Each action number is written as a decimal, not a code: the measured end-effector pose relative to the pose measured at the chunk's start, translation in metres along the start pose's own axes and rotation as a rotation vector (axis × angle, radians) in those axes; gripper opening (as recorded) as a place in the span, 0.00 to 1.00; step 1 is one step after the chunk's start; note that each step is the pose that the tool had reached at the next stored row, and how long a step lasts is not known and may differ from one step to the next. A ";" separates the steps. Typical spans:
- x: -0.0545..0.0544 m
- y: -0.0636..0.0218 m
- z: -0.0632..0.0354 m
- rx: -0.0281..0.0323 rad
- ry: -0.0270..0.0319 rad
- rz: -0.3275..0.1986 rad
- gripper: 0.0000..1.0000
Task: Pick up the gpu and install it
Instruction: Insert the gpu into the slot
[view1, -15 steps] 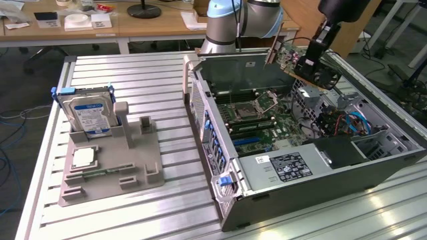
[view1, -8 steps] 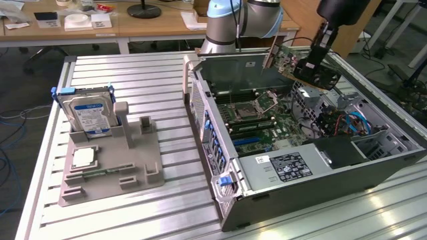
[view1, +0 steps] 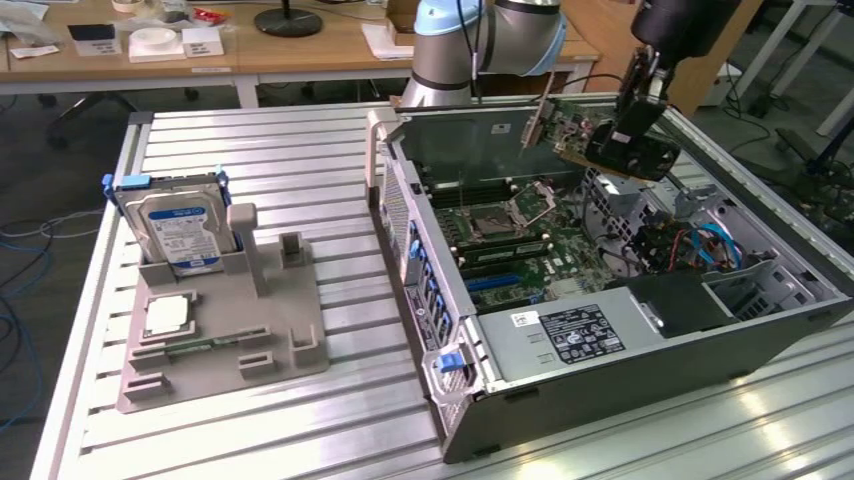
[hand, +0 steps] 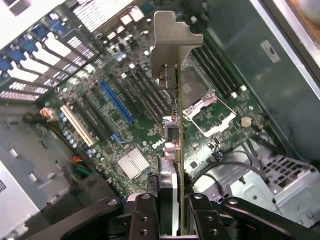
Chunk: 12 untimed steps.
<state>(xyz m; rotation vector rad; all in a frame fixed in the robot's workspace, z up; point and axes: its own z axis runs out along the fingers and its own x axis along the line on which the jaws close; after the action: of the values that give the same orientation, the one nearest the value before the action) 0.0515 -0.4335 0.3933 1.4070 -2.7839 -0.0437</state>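
**Item 1, gripper** (view1: 625, 130) (hand: 172, 222): pinching the gpu (view1: 594, 140) (hand: 172, 150) by its edge, fingers (hand: 145, 215) pressed against both faces. The card is held on edge and clear of the board, over the open computer case (view1: 601, 390), at 2 o'clock in the exterior view. Its metal bracket (hand: 172, 35) is the end farthest from the gripper.

**Item 2, under the card:** motherboard (view1: 534, 250) (hand: 130, 115) with its processor socket (view1: 514, 210) (hand: 207, 112), a blue expansion slot (hand: 116, 102) and a row of dark slots beside that.

**Item 3, close obstacles inside the case:** blue cables (view1: 707, 245) and a metal cage at 3 o'clock; power supply (view1: 574, 335) at 5 o'clock.

**Item 4, outside the case, well apart:** grey holder (view1: 267, 340) at 8 o'clock on the slatted metal table (view1: 267, 150). It carries an upright hard drive (view1: 180, 230), a processor chip (view1: 167, 315) and a memory stick (view1: 187, 347).
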 end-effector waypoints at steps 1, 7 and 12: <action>0.000 0.0000 0.0008 0.0002 0.0007 -0.019 0.28; 0.000 -0.0002 0.0044 0.0009 0.0045 -0.128 0.28; 0.000 -0.0002 0.0052 0.0015 0.0077 -0.218 0.28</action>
<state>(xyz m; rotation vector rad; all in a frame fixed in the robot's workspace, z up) 0.0515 -0.4335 0.3881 1.7000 -2.6119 -0.0397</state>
